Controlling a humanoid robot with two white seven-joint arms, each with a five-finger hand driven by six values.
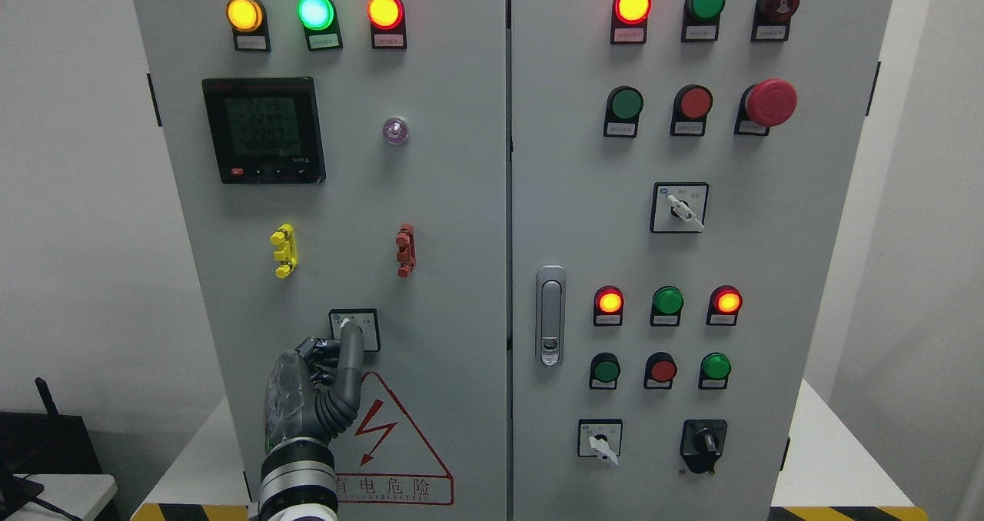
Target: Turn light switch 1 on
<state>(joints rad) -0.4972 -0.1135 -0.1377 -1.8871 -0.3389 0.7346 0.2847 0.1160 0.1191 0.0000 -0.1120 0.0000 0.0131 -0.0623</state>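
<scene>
A small rotary switch [367, 323] on a white square plate sits low on the left cabinet door [430, 198], just above a red electric-hazard triangle [400, 459]. My left hand [338, 344] comes up from the bottom edge and is at this switch. One grey digit lies over the knob and the other fingers [315, 352] are curled against the plate's left side. The knob is mostly hidden; only a white tip shows beside the digit. My right hand is out of view.
The left door carries three lit lamps [315, 11], a digital meter [264, 129], and a yellow clip [283, 250] and a red clip [405, 250]. The right door [769, 275] has lamps, push buttons, a red mushroom button [771, 102], three selector switches and a door handle [550, 315].
</scene>
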